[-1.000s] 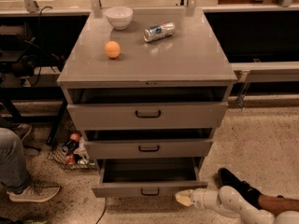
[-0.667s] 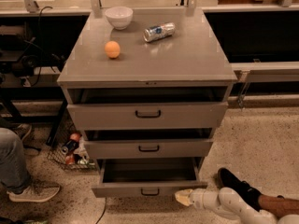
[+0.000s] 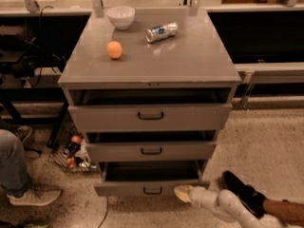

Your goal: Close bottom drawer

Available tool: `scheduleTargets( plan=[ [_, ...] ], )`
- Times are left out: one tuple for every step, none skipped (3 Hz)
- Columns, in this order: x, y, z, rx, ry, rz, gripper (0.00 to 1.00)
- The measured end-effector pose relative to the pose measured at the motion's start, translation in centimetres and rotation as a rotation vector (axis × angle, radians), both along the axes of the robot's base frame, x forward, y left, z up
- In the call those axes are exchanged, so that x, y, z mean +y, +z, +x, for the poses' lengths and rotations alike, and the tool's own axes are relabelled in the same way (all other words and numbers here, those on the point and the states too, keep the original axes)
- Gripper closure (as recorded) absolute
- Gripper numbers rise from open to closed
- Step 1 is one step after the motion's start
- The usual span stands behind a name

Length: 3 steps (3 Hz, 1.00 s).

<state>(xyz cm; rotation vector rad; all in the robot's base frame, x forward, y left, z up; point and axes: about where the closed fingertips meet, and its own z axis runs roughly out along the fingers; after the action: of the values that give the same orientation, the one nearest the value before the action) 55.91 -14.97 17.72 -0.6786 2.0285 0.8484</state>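
pincer at bottom drawer's corner; its arm likely cropped.

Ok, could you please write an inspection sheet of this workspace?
Surface: grey cabinet top holds a white bowl, an orange and a can on its side.
Job's things: bottom drawer pulled out; middle drawer and top drawer also partly open.
Clutter: wire basket of cans on the floor, left.
Tool: tool low, at the bottom drawer's right front corner.
Cables: black cables far left.
Surroundings: pale shoe left, black shoe right.
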Motion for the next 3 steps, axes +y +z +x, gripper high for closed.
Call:
scheduleTargets(
  plan=[
    [0.7, 0.7, 2.7, -0.074, -0.015, 0.034, 1.0],
    [1.1, 1.0, 3.6, -0.1, -0.018, 0.047, 1.0],
    [2.2, 1.8, 6.0, -0.161, -0.022, 0.081, 1.0]
  ],
)
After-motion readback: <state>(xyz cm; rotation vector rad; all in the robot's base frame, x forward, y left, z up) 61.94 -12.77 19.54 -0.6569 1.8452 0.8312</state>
